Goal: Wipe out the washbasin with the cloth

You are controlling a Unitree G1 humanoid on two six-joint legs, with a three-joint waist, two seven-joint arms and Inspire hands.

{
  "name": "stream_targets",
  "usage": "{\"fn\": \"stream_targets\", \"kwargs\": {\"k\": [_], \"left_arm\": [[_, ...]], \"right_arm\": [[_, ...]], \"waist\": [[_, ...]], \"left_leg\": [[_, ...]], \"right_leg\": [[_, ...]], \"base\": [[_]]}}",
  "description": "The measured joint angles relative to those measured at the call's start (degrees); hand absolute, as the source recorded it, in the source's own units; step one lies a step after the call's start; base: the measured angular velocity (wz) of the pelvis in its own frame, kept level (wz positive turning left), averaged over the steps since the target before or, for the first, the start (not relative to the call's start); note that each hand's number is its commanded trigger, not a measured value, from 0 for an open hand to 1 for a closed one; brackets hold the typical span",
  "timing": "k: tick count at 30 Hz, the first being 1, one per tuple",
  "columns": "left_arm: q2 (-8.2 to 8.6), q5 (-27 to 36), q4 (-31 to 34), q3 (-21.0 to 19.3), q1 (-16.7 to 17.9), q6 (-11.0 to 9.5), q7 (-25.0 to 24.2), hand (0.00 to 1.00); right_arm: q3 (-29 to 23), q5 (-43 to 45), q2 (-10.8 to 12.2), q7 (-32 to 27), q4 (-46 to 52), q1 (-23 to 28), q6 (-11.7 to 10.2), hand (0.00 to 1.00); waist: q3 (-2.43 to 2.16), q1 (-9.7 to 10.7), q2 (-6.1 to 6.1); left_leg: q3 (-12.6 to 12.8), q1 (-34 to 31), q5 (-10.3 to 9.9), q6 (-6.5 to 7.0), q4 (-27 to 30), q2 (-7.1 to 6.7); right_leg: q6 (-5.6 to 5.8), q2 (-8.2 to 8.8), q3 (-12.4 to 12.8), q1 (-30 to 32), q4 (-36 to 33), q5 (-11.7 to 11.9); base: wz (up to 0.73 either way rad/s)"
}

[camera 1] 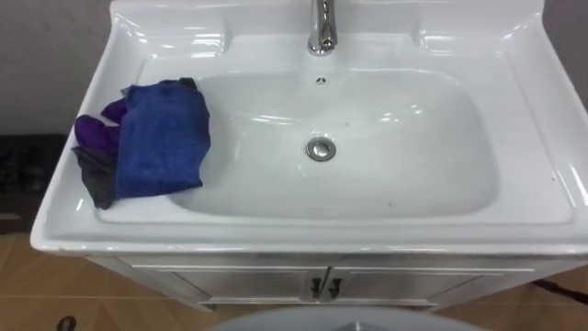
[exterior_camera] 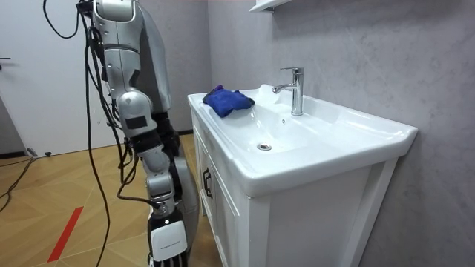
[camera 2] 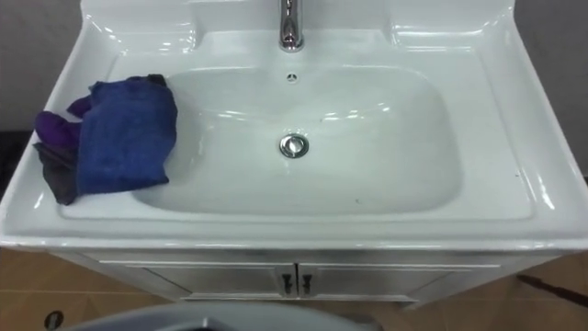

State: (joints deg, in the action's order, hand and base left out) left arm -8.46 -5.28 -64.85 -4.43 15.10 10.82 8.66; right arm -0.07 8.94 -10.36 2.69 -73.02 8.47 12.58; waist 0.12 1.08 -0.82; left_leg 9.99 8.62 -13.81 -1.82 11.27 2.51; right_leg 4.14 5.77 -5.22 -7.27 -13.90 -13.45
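I stand before the basin (camera 1: 544,110); the blue cloth (camera 1: 161,138) lies bunched on its left rim, draping into the bowl. My right robot hand (exterior_camera: 165,246) hangs beside the cabinet (exterior_camera: 297,215). Whether it is released or clenched I cannot tell.

Bathroom corner set up in a test room. White basin (camera 1: 544,129) with a chrome tap (camera 1: 322,26) sits on a white two-door cabinet (exterior_camera: 223,208) against a grey plaster wall (exterior_camera: 371,59). The wood-pattern floor (exterior_camera: 52,170) has a red tape strip (exterior_camera: 65,233), and there is a white door (exterior_camera: 37,96) behind. The robot stands at the cabinet front.
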Motion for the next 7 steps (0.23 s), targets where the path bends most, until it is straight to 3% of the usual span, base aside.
{"fn": "stream_targets", "kwargs": {"k": [7], "left_arm": [[0.01, 0.0, 0.0, 0.0, 0.1, 0.5, -0.9, 0.0]], "right_arm": [[0.0, 0.0, 0.1, 0.0, 0.0, -0.1, 0.0, 0.0]], "waist": [[0.03, 0.2, 0.02]], "left_leg": [[-0.4, 0.1, 0.0, 0.02, 0.4, 0.0]], "right_leg": [[0.0, 0.0, -0.2, -0.6, 0.2, 0.0]], "base": [[0.01]]}}
